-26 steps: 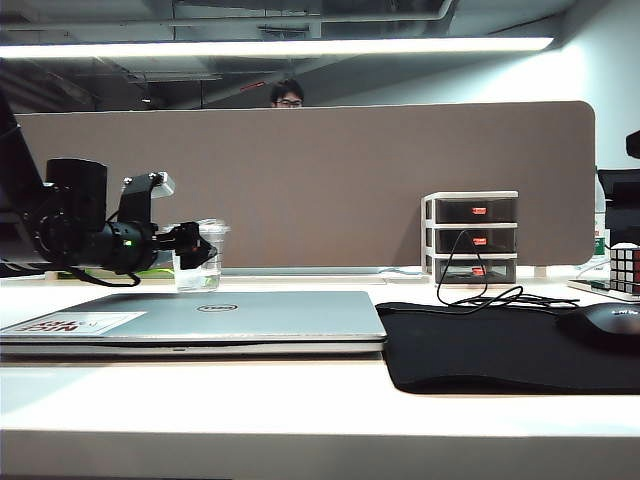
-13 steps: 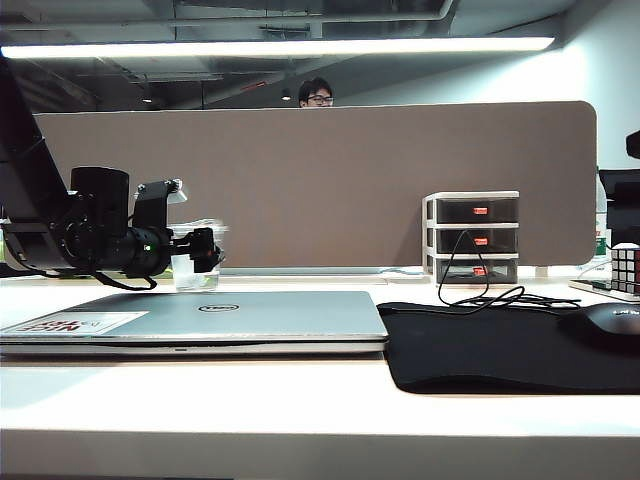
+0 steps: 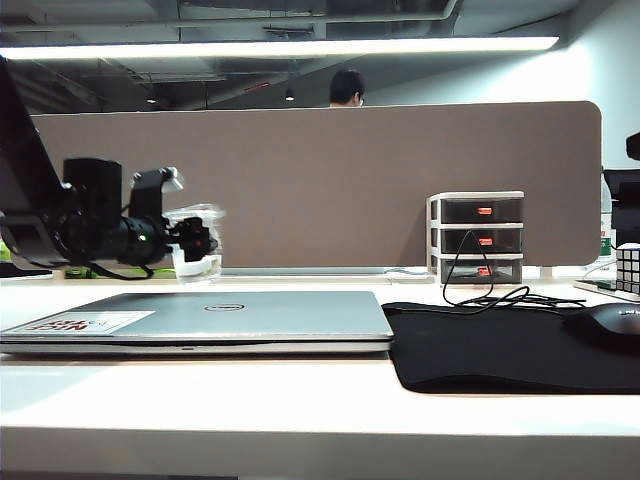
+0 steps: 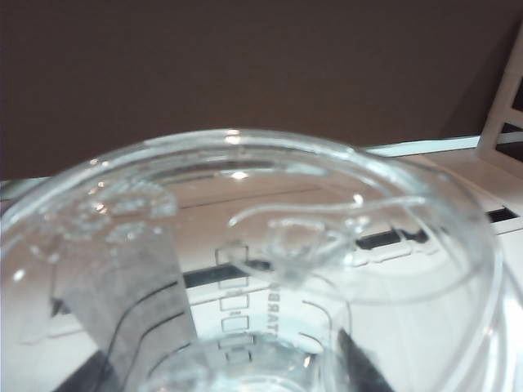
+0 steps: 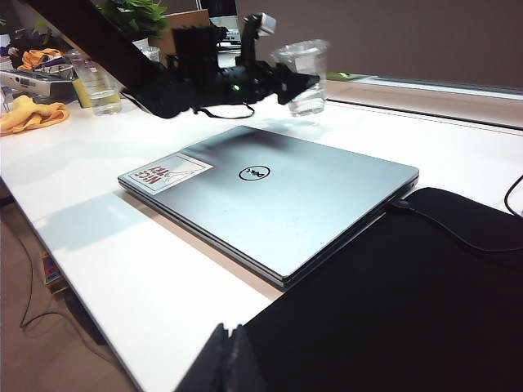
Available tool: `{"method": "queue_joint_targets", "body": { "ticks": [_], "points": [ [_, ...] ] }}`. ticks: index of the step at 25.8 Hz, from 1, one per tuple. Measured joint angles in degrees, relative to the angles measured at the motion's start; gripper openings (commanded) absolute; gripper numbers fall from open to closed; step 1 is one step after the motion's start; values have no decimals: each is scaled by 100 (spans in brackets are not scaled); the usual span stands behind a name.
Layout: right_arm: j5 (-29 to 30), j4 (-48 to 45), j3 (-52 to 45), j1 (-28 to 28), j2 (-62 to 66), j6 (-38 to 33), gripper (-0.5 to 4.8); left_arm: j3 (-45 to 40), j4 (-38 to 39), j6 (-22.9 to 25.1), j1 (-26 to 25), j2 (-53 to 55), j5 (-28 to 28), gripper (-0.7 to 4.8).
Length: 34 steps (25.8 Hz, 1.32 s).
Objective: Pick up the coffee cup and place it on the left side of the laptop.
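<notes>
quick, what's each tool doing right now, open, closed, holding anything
Left tool: closed on the coffee cup, lifted behind the laptop.
Right tool: closed; only its dark tip shows, holding nothing.

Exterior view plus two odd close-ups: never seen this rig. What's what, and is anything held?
It is a two-armed table robot. The exterior view looks across the desk; the other two cameras ride on the wrists. The left gripper has its fingers around the coffee cup, a clear lidded cup that looks tilted and just off the desk behind the laptop. The left wrist view is filled by that cup. The right gripper hangs near the black mouse mat, holding nothing; its fingers look shut. A mouse lies on the mat.
</notes>
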<state>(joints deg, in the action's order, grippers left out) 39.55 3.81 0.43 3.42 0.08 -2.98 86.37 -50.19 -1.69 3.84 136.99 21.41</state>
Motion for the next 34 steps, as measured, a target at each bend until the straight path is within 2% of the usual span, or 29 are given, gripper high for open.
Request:
{"method": "queue_joint_targets", "body": {
  "ticks": [3, 9, 10, 16, 20, 22, 25, 30, 34],
  "points": [
    [-2, 0, 0, 0, 0, 0, -1, -297, -31, 160, -74, -348, 7, 301],
    [-2, 0, 0, -2, 0, 0, -1, -1456, -105, 321, -402, -1252, 22, 307],
    [-2, 2, -2, -2, 0, 0, -1, -1895, -155, 321, -546, -1545, 22, 309],
    [-2, 0, 0, -2, 0, 0, -1, -3117, -955, 321, -1134, -2402, 26, 309],
    [-2, 2, -2, -2, 0, 0, -1, -3965, -1364, 321, -1668, -2531, 153, 309],
    [-2, 0, 0, -2, 0, 0, -1, -4367, -1438, 538, -1823, -2527, 195, 309],
    [0, 0, 0, -2, 0, 0, -1, -4535, -1469, 949, -1884, -2490, 262, 309],
    [4, 2, 0, -2, 0, 0, -1, -4538, -1554, 988, -1884, -2280, 304, 309],
    [17, 2, 0, -2, 0, 0, -1, -4557, -1941, 968, -1886, -2004, 439, 309]
  ]
}}
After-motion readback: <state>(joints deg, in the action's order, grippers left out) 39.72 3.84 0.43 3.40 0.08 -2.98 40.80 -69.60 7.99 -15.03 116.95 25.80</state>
